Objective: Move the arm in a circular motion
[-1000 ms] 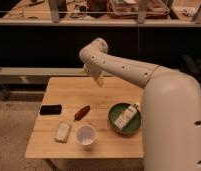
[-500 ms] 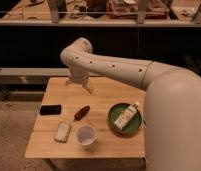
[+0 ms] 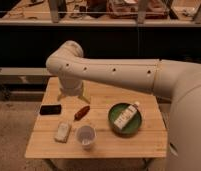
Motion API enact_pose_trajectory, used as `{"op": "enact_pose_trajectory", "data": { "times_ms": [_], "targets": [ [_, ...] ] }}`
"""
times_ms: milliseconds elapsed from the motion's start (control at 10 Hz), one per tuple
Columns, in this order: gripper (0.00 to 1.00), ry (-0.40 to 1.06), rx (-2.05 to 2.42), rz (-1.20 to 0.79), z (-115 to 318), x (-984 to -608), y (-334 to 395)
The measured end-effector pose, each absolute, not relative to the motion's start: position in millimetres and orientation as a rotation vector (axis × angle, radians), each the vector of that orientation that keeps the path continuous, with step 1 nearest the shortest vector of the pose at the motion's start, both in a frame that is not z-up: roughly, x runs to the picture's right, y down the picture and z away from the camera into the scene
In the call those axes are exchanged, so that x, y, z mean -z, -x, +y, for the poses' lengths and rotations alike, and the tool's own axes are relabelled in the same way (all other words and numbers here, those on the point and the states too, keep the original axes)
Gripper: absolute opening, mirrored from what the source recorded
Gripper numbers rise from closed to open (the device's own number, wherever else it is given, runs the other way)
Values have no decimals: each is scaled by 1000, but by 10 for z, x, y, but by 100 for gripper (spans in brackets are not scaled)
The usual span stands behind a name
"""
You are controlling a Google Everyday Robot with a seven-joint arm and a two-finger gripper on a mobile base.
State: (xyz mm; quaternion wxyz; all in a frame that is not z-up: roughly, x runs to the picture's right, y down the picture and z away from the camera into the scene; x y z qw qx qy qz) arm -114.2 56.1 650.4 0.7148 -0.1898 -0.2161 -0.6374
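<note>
1. A very large cream-white arm (image 3: 119,75) reached in from the right and crossed above a small wooden table (image 3: 101,142), its rounded elbow joint over the table's back left part.
2. The gripper (image 3: 73,93) hung directly beneath that joint, just above the tabletop near the back left; it was open.
3. On the table lay a black phone (image 3: 50,109), a reddish-brown object (image 3: 82,112), a pale packet (image 3: 62,131), a white cup (image 3: 86,136), and a green bowl (image 3: 114,120) holding a white bottle (image 3: 126,116).
4. No label or writing could be read.
</note>
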Motion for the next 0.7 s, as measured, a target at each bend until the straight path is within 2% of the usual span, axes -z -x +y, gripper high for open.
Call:
{"op": "enact_pose_trajectory", "data": {
  "times_ms": [300, 700],
  "targets": [
    [80, 438, 1354, -482, 924, -6231, 788],
    [80, 481, 1167, -261, 924, -5961, -239]
  ]
}}
